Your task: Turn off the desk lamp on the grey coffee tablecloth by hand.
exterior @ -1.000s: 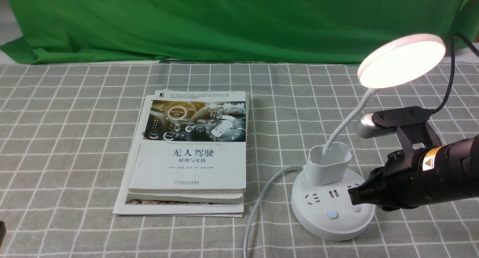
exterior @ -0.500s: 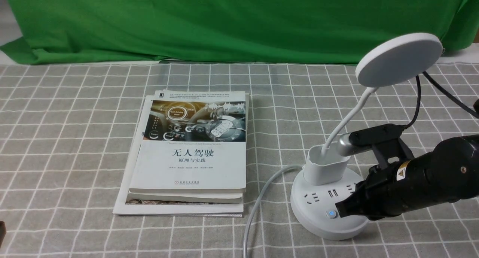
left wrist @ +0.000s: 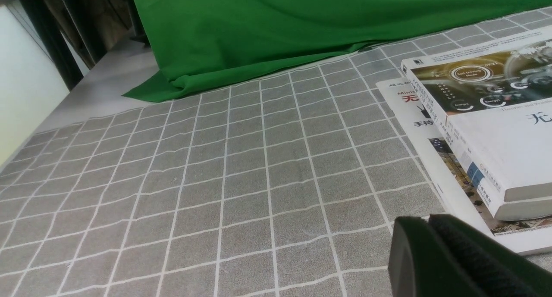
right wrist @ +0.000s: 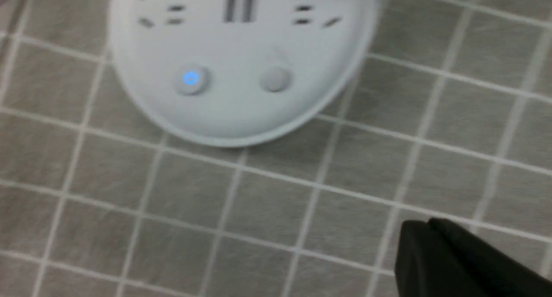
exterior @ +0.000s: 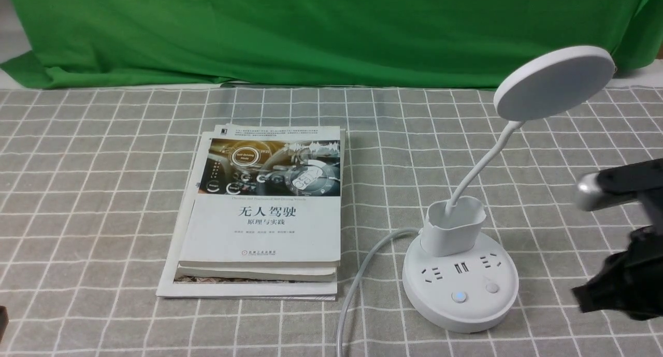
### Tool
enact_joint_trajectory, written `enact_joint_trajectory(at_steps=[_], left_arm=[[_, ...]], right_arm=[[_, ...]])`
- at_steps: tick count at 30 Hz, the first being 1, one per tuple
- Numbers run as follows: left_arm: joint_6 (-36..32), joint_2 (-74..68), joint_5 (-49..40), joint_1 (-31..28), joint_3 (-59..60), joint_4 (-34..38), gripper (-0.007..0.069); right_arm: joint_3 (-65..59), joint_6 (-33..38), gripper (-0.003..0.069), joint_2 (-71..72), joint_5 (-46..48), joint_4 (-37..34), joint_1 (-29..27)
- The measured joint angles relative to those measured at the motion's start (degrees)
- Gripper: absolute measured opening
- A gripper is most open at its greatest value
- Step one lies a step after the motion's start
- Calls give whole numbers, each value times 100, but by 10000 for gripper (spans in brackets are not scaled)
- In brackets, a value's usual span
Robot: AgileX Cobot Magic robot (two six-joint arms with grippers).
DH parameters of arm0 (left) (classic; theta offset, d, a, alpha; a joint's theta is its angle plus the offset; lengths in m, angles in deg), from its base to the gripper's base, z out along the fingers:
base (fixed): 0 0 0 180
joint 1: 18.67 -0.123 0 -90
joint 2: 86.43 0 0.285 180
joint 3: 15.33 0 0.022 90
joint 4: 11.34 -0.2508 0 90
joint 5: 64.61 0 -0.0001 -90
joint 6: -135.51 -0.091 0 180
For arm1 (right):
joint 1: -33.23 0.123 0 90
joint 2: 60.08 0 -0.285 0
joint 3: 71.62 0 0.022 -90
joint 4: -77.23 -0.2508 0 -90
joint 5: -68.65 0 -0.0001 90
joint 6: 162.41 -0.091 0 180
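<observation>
Front view: lamp point(exterior: 455, 232) clear of jaws

The right claw point(exterior: 580, 298) is smeared and cut by the front view's right edge; its wrist view shows only the tip, with the desk lamp point(right wrist: 241, 73) blurred and cropped past the sockets; the grey cord point(exterior: 357, 289) runs off the front view's lower edge; the left claw point(left wrist: 429, 230) and books point(left wrist: 496, 150) are cropped too.

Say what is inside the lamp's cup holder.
Only the neck of the desk lamp enters the cup holder; nothing else shows. Its bottom is hidden behind the front wall.
</observation>
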State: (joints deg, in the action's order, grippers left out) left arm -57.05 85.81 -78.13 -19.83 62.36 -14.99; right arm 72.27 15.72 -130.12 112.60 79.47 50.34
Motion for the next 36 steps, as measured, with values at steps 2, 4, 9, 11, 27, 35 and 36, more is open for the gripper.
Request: enact_joint_trajectory(at_steps=[2,4,9,11,27,35,36], left_arm=[[0,0,0,0,0,0,19],[0,0,0,0,0,0,19],[0,0,0,0,0,0,19],[0,0,0,0,0,0,19],[0,0,0,0,0,0,19],[0,0,0,0,0,0,19],[0,0,0,0,0,0,19]], right_arm=[[-131,57,35,796,-344,125,-131],[-296,91,35,1478,-804,115,-150],[-1332,-11,35,3608,-1930,68,-150],[-1669,-6,35,3936,-2015,63,-150],[-2378,-195,41,5851,-2216,25,-150],[-2384,142,43,5909,-2396,30,-298],[-2428,380,43,5963,-2434,37,-533]])
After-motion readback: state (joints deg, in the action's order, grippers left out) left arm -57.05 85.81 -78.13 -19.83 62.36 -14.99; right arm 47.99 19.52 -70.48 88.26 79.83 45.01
